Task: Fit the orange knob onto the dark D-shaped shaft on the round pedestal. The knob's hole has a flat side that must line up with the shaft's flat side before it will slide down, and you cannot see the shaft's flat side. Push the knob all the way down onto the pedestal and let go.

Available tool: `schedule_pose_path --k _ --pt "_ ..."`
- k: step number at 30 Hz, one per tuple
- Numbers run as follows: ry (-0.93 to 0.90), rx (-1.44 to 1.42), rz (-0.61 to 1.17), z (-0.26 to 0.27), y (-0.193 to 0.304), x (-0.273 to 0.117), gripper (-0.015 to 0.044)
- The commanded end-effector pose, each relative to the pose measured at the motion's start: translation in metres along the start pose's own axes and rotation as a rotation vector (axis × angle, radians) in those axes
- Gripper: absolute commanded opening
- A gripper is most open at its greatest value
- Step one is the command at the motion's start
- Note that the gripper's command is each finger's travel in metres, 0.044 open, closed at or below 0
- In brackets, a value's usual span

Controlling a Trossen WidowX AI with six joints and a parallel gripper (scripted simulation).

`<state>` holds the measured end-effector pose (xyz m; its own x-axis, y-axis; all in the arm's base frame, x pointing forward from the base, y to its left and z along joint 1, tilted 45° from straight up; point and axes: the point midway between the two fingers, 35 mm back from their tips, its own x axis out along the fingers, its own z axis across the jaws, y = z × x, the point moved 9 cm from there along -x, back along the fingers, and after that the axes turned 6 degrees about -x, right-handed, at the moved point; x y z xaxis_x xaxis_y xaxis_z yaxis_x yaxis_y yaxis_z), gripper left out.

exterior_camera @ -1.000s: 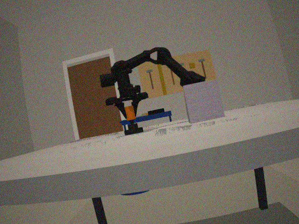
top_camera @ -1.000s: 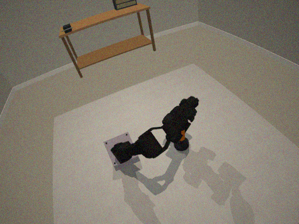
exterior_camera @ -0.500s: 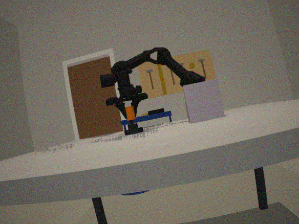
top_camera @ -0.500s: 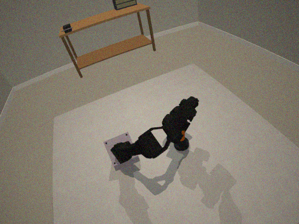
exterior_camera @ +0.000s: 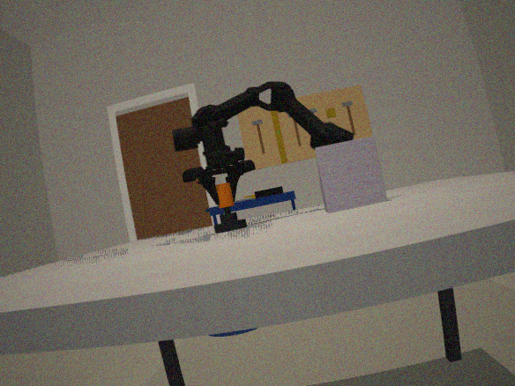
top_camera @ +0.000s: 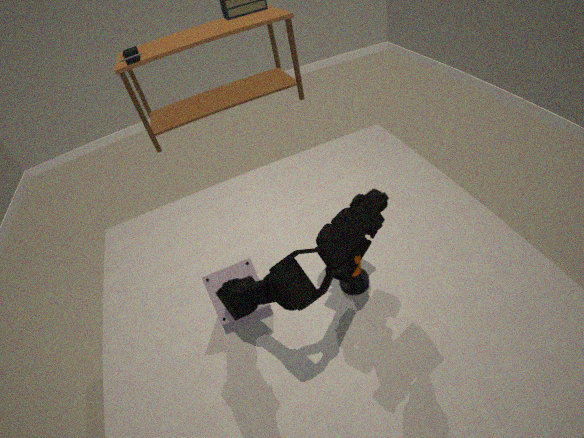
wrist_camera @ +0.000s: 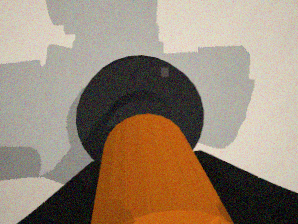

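The orange knob (top_camera: 357, 266) (exterior_camera: 225, 195) (wrist_camera: 150, 172) is upright between the fingers of my gripper (exterior_camera: 226, 202) (wrist_camera: 148, 164), which is shut on it. The round dark pedestal (top_camera: 354, 286) (exterior_camera: 230, 225) (wrist_camera: 125, 75) stands on the table under the knob. In the exterior view a short dark stretch of the shaft (exterior_camera: 227, 211) shows between the knob's lower end and the pedestal, so the knob is not down on the pedestal. How far the shaft reaches into the knob is hidden. The shaft's flat side does not show.
The arm's base stands on a pale purple block (top_camera: 227, 272) (exterior_camera: 353, 176) to one side of the pedestal. A small grey square mark (wrist_camera: 165, 72) is on the pedestal's top. The arm's shadows fall across the white table (top_camera: 165, 260) (exterior_camera: 309, 247). A wooden shelf (top_camera: 210, 35) stands beyond it.
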<state>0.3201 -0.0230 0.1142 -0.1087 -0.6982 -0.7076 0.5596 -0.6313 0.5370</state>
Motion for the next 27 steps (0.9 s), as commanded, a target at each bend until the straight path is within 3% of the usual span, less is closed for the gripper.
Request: schedule_pose_path --k 1,9,27 --pt "0.002 0.001 0.005 -0.0012 0.0007 -0.004 0.0" --pt "0.002 -0.209 0.005 -0.0035 0.0006 -0.0037 0.0" --pt "0.002 -0.209 0.006 -0.0002 0.0005 0.0006 0.0"
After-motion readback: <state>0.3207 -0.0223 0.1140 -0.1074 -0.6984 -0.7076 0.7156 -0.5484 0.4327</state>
